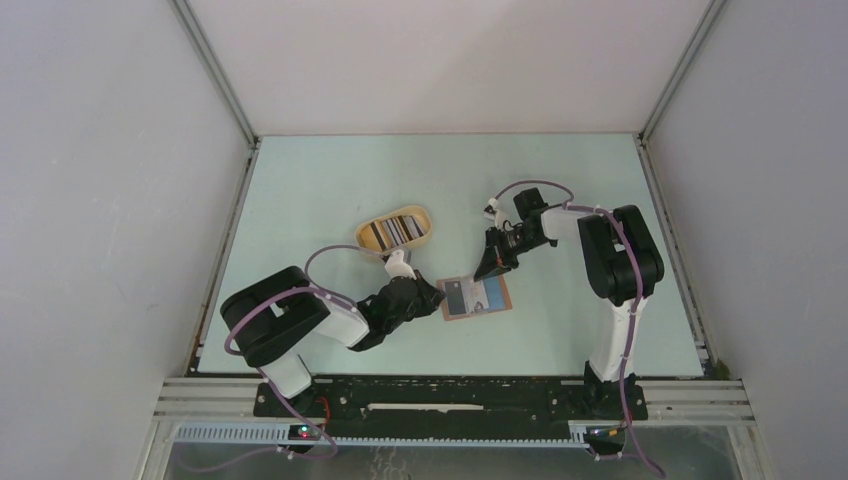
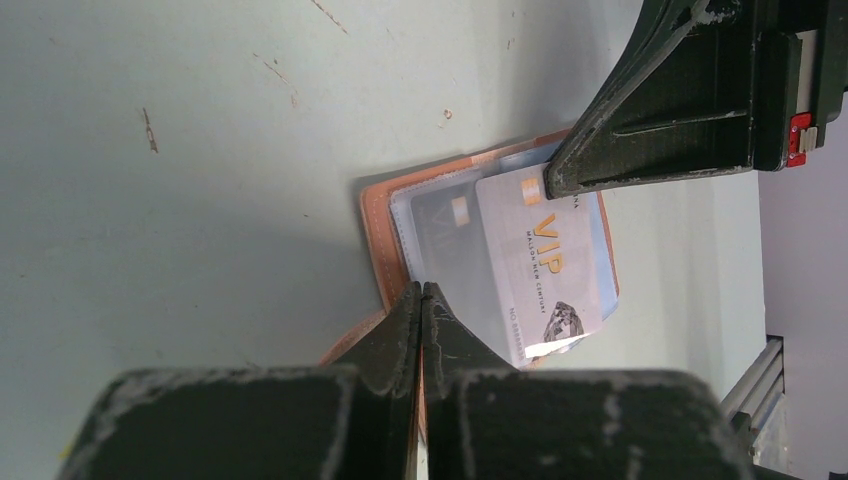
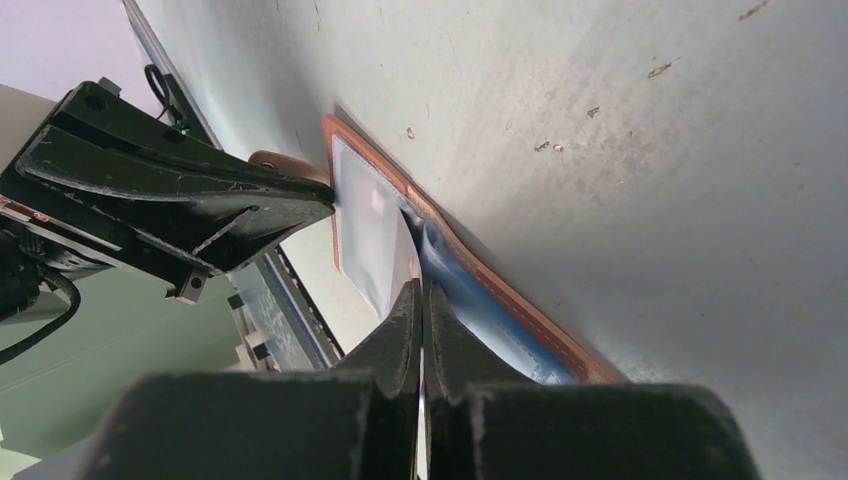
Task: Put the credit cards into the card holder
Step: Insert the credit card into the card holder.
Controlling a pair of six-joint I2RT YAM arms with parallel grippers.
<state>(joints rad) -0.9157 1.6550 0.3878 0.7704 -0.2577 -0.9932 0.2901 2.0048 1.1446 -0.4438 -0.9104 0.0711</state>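
Observation:
The reddish-brown card holder [image 1: 476, 315] lies open on the table, clear pockets up. My left gripper [image 1: 435, 297] is shut on its near left edge; the wrist view shows a thin brown flap [image 2: 378, 235] between the jaws at the left gripper's tips [image 2: 421, 290]. My right gripper [image 1: 487, 270] is shut on a white VIP credit card [image 2: 545, 260] and holds it tilted over the holder's pockets [image 3: 520, 305]. The thin card edge [image 3: 398, 268] runs between the right gripper's tips [image 3: 421, 290]. A dark card [image 2: 440, 235] sits in a clear pocket.
An oval tan tray [image 1: 418, 214] with several more cards stands behind the left gripper. The two grippers are close together over the holder. White walls enclose the table on three sides.

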